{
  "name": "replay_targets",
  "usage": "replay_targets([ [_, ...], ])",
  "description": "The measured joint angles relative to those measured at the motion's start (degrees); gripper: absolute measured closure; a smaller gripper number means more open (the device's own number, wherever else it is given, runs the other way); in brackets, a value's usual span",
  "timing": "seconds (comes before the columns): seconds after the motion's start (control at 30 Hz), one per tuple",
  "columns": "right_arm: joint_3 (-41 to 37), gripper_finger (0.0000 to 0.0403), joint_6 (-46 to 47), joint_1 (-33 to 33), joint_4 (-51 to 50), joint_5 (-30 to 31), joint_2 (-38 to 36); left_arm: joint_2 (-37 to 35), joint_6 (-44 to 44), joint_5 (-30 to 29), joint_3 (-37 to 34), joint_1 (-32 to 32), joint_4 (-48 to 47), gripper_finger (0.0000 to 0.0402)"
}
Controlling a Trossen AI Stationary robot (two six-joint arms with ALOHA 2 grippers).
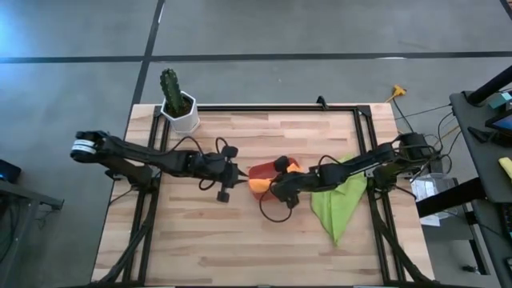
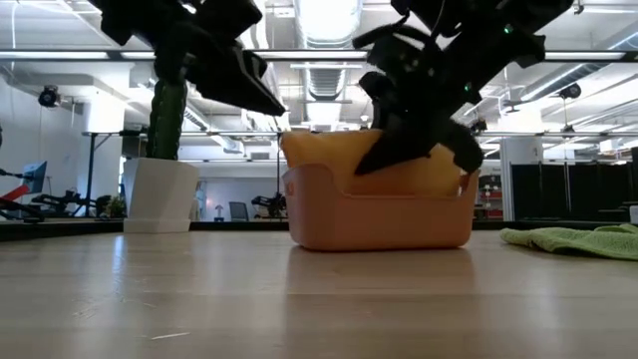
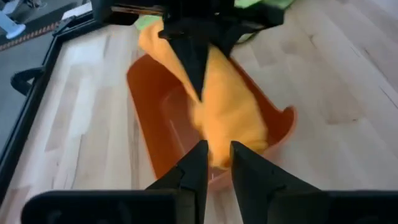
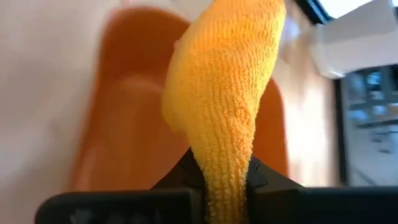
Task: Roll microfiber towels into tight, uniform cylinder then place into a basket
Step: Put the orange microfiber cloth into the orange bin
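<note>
Orange towel sits bunched in the red basket at table centre, high view. Right gripper is over the basket from 3 o'clock. Left gripper is at the basket's 9 o'clock edge. Green towel lies flat at 4 o'clock of the basket, under the right arm. White pot with cactus stands at the table's 11 o'clock corner.

Low view: basket on the wood table, orange towel heaped above its rim, right gripper down on it. Green towel on the table at 3 o'clock, apart from the basket. Cactus pot at 9 o'clock.

Left wrist view: left gripper has fingers narrow, a small gap between them, tips at the near end of the orange towel; can't tell if they pinch it. Towel drapes across the basket.

Right wrist view: right gripper clamped on the orange towel, cloth squeezed between the fingers, basket beneath.
</note>
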Motion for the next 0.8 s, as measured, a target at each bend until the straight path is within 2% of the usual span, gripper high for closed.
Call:
replay_targets([
  [0.17,1.67,0.038,4.38,-0.28,-5.27,-6.91,-0.13,0.16,0.0,0.31,-0.16,0.0,-0.22,0.0349],
  [0.6,1.58,0.038,7.68,-0.26,-9.58,-9.16,3.69,0.16,-0.04,0.86,-0.09,-1.81,2.06,0.035],
  [0.8,1.58,0.0377,11.16,-0.44,-9.07,-15.9,3.34,0.65,-0.51,4.07,-0.09,-1.95,6.51,0.035],
])
